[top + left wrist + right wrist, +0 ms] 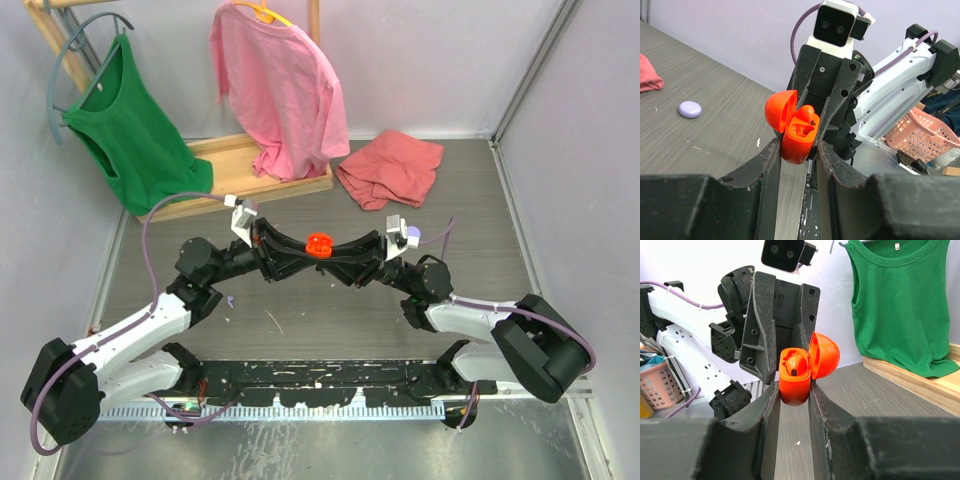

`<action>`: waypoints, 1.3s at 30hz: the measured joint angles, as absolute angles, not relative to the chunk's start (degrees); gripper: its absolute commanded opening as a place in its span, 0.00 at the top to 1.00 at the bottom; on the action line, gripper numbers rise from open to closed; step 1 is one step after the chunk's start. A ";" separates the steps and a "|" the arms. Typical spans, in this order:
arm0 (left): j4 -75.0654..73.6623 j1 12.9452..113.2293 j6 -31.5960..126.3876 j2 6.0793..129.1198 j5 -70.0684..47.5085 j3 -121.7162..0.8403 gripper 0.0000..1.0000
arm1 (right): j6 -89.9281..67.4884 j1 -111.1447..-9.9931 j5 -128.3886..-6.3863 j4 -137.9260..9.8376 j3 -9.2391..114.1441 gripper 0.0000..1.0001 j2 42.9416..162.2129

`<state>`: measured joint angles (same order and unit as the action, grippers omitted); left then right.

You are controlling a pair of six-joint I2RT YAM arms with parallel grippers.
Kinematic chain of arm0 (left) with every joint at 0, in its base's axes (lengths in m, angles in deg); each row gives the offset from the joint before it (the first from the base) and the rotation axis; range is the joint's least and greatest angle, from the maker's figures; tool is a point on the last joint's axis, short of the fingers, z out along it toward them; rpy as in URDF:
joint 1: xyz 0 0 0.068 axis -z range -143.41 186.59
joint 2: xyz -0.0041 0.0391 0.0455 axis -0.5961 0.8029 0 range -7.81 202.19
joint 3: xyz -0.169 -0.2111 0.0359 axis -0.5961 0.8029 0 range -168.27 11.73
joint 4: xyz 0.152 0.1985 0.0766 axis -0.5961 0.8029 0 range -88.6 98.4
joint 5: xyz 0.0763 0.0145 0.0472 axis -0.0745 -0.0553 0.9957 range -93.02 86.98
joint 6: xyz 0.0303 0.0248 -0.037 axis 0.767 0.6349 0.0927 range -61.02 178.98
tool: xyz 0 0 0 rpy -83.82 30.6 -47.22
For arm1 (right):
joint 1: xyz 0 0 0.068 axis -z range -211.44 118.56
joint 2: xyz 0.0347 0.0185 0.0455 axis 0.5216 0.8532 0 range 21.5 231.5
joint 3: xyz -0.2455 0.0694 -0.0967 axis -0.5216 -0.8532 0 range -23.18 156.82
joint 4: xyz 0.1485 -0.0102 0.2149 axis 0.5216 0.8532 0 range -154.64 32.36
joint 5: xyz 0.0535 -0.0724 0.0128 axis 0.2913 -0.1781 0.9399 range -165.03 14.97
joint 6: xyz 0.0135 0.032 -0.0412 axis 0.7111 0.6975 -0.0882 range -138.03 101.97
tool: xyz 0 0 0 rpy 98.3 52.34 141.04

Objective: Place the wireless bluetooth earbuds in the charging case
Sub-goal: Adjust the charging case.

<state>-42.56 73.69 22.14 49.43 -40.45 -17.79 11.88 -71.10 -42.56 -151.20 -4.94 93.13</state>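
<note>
An orange charging case (318, 243) hangs above the table middle with its lid open, held between both grippers. My left gripper (303, 244) comes from the left and is shut on the case's lower body (796, 146). My right gripper (334, 246) comes from the right and is shut on the same body (795, 387). One red-orange earbud (795, 362) sits in a slot of the case and also shows in the left wrist view (808, 113). The other slot looks empty. No black earbuds are in view.
A lavender round disc (690, 109) lies on the table beyond the left gripper. A crumpled red cloth (390, 168) lies at the back. A green top (135, 140) and a pink shirt (280, 85) hang over a wooden rack (225, 160). A pink basket (925, 132) stands off the table.
</note>
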 measured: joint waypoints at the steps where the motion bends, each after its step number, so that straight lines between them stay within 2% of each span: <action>1: -42.58 73.69 22.14 49.38 -40.54 -17.79 0.75 | 12.03 -71.06 -42.41 -151.20 -4.88 0.99 93.13; 5: -42.67 73.69 22.14 49.27 -40.93 -17.79 0.80 | 12.20 -70.95 -41.82 -151.23 -4.72 0.98 93.15; 13: -42.56 73.69 23.53 47.50 -41.30 -16.93 0.95 | 12.34 -70.69 -38.30 -151.42 -3.89 0.81 93.55; 18: -40.73 73.73 26.14 45.47 -41.41 -16.26 1.00 | 12.29 -70.71 -36.35 -151.42 -3.78 0.78 93.57; 27: -36.73 74.26 32.23 41.12 -41.72 -15.10 1.00 | 9.45 -71.43 -34.67 -149.19 -3.39 0.61 92.63; 39: -33.34 73.91 38.57 36.57 -38.70 -13.46 1.00 | 3.24 -71.12 -34.65 -140.78 -3.39 0.57 88.11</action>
